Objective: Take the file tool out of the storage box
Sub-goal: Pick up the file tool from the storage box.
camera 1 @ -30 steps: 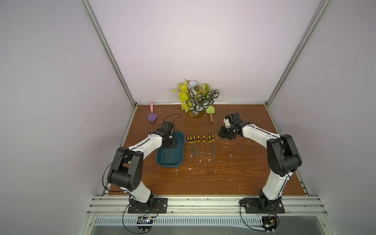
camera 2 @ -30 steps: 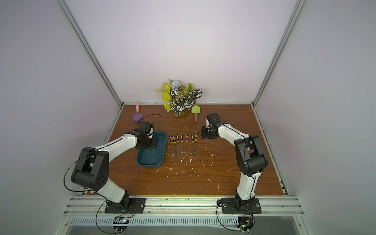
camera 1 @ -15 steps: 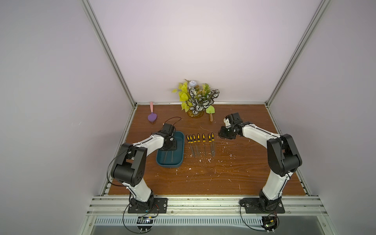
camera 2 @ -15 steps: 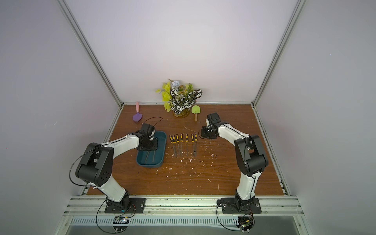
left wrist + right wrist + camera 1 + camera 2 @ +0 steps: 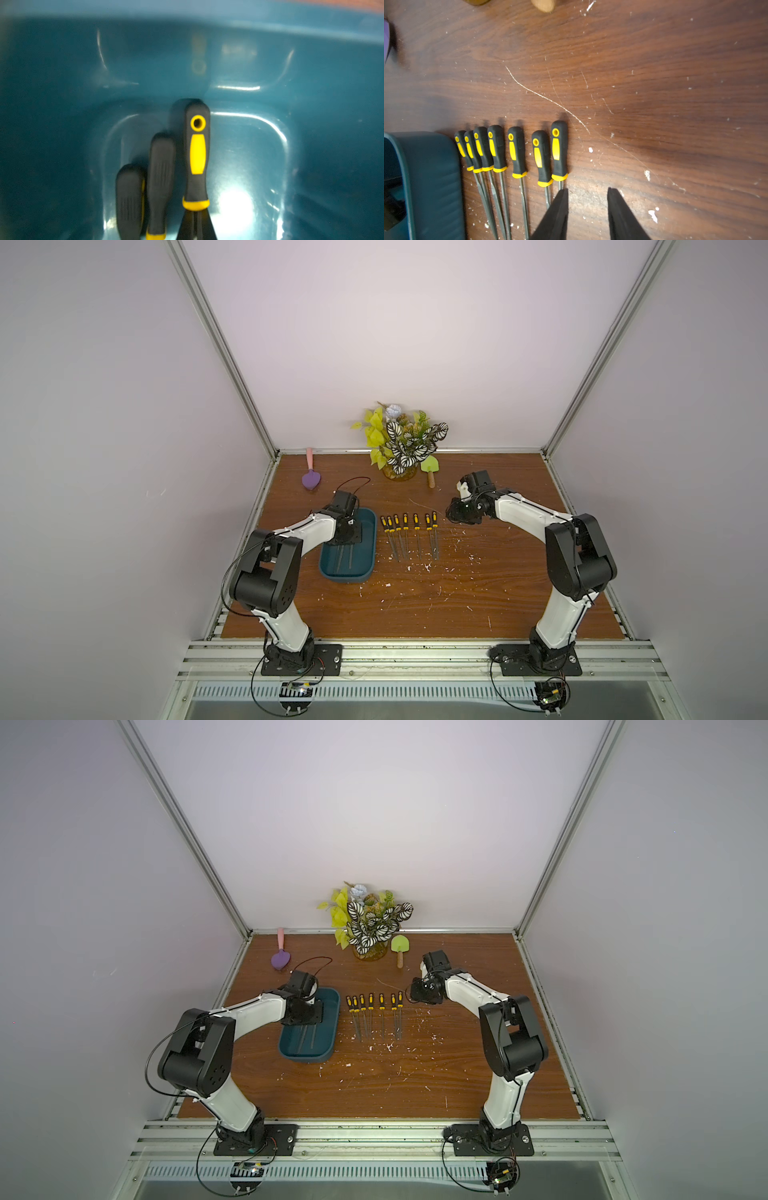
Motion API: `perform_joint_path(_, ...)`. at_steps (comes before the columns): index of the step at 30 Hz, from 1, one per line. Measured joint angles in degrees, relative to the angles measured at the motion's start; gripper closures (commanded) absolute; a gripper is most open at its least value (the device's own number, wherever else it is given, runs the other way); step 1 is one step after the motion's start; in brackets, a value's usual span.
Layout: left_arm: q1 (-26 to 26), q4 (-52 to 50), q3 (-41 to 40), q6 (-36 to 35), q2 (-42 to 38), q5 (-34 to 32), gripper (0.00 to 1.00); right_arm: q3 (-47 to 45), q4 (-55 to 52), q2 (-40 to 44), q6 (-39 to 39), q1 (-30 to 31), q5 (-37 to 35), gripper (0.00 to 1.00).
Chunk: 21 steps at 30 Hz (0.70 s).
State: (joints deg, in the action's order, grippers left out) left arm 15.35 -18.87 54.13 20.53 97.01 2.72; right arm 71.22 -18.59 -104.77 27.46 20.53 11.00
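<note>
**In the storage box: left claw closed on a file tool**

At the 12 o'clock end of the storage box (image 5: 361, 568), my left claw (image 5: 196, 215) is down inside. Its jaws are pinched fully together on the shaft of the file tool (image 5: 197, 153), just under the yellow collar. That file lies along the box, yellow inlay facing up, handle butt near the end wall. Two more black-handled files (image 5: 160, 176) lie close alongside it. In both top views, thin shafts run toward 6 o'clock along the box floor.

Whether the gripped file is off the floor: cannot tell.

At 3 o'clock of the box, just beside it, seven files (image 5: 409, 535) lie in a row on the wooden table (image 5: 457, 605). Their handles are at 12 o'clock and their shafts point toward 6.

My right claw (image 5: 587, 192) hovers at about 2 o'clock of that row, near its last file. The jaws are partly apart with nothing between them, and bare table shows below.
</note>
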Motion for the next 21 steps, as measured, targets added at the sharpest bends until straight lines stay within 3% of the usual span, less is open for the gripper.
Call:
perform_joint_path(6,0.0,-1.5,-0.6,-1.5,-5.5,0.3,1.0,-0.3,0.7,1.0,0.0,0.0,1.0,0.63)
perform_joint_path(10,0.0,-0.3,-0.6,-4.2,-12.9,4.6,1.0,-3.8,6.4,5.2,0.2,-0.1,6.9,0.6)
perform_joint_path(17,0.0,3.8,-0.6,-7.6,-17.4,24.1,1.0,-14.3,28.4,10.5,6.5,0.9,22.6,0.53)
perform_joint_path(21,0.0,5.6,-0.9,-7.7,-16.9,34.7,1.0,-16.7,37.1,10.5,9.6,3.3,27.3,0.49)
